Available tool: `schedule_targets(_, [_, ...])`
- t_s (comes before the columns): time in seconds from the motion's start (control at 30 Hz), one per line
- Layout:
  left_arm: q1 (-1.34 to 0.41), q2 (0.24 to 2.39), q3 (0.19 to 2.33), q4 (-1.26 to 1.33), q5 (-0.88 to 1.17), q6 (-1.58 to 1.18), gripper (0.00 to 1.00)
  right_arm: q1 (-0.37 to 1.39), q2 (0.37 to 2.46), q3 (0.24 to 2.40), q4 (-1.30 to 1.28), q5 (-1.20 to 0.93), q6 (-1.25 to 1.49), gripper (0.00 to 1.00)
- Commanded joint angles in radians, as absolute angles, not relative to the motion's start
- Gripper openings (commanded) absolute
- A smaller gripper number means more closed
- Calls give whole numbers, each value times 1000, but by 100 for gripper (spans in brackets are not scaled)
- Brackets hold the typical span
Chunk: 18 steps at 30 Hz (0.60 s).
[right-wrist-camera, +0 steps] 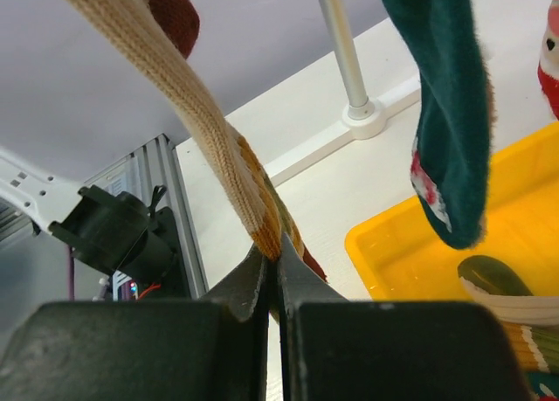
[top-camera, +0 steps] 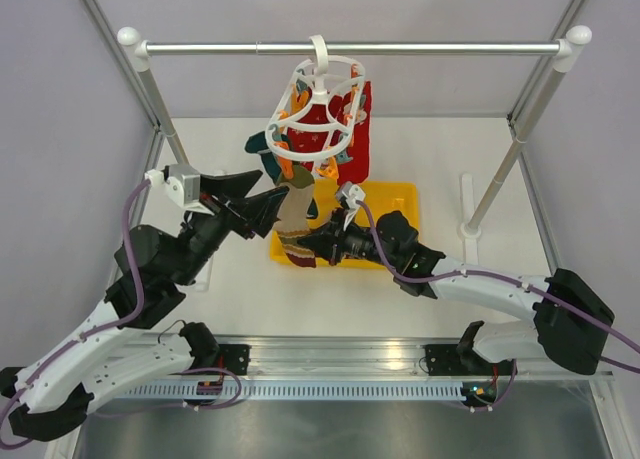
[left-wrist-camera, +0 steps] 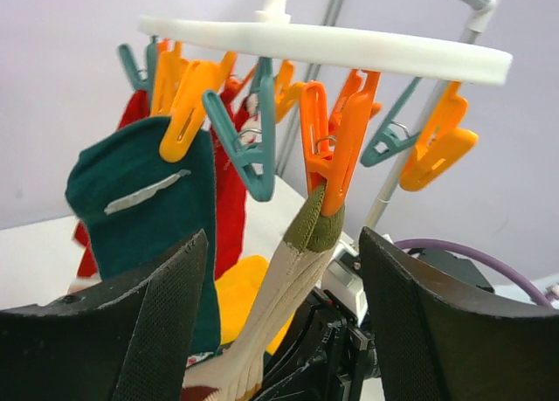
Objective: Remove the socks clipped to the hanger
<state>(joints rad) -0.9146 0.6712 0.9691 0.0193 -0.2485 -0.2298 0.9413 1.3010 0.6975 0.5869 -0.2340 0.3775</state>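
The white hanger (top-camera: 322, 107) hangs from a metal rail with its orange and teal pegs dangling. A red sock (top-camera: 352, 129) and a dark teal sock (top-camera: 264, 145) are clipped to it. A beige striped sock (left-wrist-camera: 284, 274) with an olive cuff hangs from an orange peg (left-wrist-camera: 336, 148). My left gripper (left-wrist-camera: 279, 331) is open, and its fingers are still just short of that sock just below the peg. My right gripper (right-wrist-camera: 278, 270) is shut on the lower end of the same beige sock (right-wrist-camera: 218, 156), which is stretched taut.
A yellow tray (top-camera: 405, 197) sits under the hanger with a striped sock (right-wrist-camera: 511, 305) in it. The rail (top-camera: 400, 48) rests on slanted posts; one post's foot (right-wrist-camera: 362, 113) stands beside the tray. The teal sock (right-wrist-camera: 445, 113) hangs behind my right gripper.
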Motion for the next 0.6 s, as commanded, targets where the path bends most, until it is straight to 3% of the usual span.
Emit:
schedule_targets(0.0, [-890,698,992,92,-96,-184,74,922,1249,683,574,-339,370,1])
schedule_targets(0.57, [-758,804,1071,141,277,-238,76,874,1187,646,532,-466,380,1])
